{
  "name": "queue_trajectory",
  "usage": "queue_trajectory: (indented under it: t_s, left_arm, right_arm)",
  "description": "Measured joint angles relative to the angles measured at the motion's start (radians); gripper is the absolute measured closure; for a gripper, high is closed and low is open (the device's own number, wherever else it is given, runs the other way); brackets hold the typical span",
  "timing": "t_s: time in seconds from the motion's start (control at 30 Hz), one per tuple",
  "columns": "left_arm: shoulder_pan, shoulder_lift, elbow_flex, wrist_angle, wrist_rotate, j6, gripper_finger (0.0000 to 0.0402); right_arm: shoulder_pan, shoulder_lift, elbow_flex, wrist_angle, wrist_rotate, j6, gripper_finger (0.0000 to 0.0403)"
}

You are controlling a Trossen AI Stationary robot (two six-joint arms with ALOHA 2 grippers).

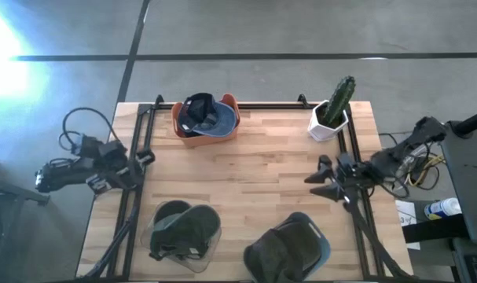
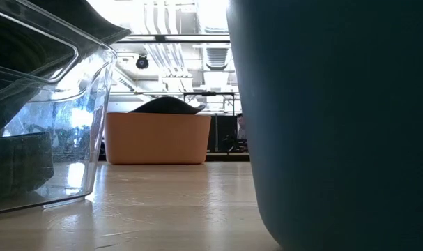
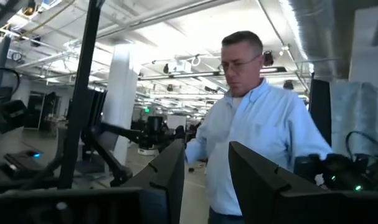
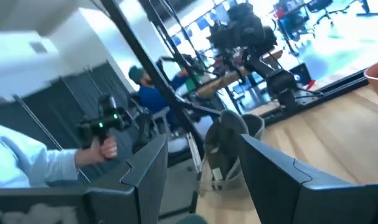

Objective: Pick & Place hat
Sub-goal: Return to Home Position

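Note:
Three hats sit in three containers. A blue and dark hat [image 1: 205, 115] lies in an orange basket [image 1: 230, 130] at the table's far edge; in the low view its dark crown [image 2: 166, 104] rises above the basket [image 2: 155, 138]. A dark green hat [image 1: 179, 228] rests in a clear bin near the table's near left. Another dark hat [image 1: 279, 253] fills a blue-grey bin at the near right. My left gripper [image 1: 144, 157] hovers open at the table's left edge. My right gripper [image 1: 317, 181] is open near the right edge and faces the table's left.
A cactus in a white pot [image 1: 332, 112] stands at the far right corner. Bare wood [image 1: 246, 177] lies between the grippers. The clear bin [image 2: 44, 111] and the blue-grey bin [image 2: 336, 125] fill the low view's sides. A person in a light blue shirt [image 3: 263, 137] stands on the near side of the table.

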Motion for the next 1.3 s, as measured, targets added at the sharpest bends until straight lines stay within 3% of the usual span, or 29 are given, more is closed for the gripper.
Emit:
queue_trajectory:
  t_s: [0.2,0.4,0.53,0.67,0.8,0.9,1.17,1.3]
  left_arm:
    - [0.000,-0.050,-0.119,0.100,-0.037,-0.029,0.0282]
    - [0.000,-0.065,-0.291,0.365,-0.023,-0.150,0.0282]
    - [0.000,-0.068,-0.281,0.300,0.069,-0.465,0.0282]
    - [0.000,-0.068,-0.273,0.299,0.029,-1.016,0.0282]
    - [0.000,-0.067,-0.278,0.294,0.019,-1.318,0.0282]
    - [0.000,-0.067,-0.281,0.291,0.016,-1.366,0.0282]
    - [0.012,-0.204,-0.286,0.241,0.014,-1.341,0.0282]
    - [0.013,-0.253,-0.299,0.250,0.024,-1.341,0.0282]
  right_arm:
    - [-0.159,-0.010,-0.200,0.289,-0.245,0.001,0.0211]
    - [-0.238,-0.043,-0.309,0.307,-0.275,-0.062,0.0211]
    - [-0.265,-0.072,-0.382,0.304,-0.158,-0.069,0.0211]
    - [-0.264,-0.076,-0.447,0.303,-0.086,-0.069,0.0211]
    - [-0.263,-0.073,-0.513,0.301,-0.084,-0.069,0.0211]
    - [-0.264,-0.079,-0.567,0.299,-0.083,-0.067,0.0211]
    - [-0.263,-0.220,-0.572,-0.116,-0.090,-0.066,0.0211]
    - [-0.263,-0.283,-0.570,-0.102,-0.092,-0.067,0.0211]
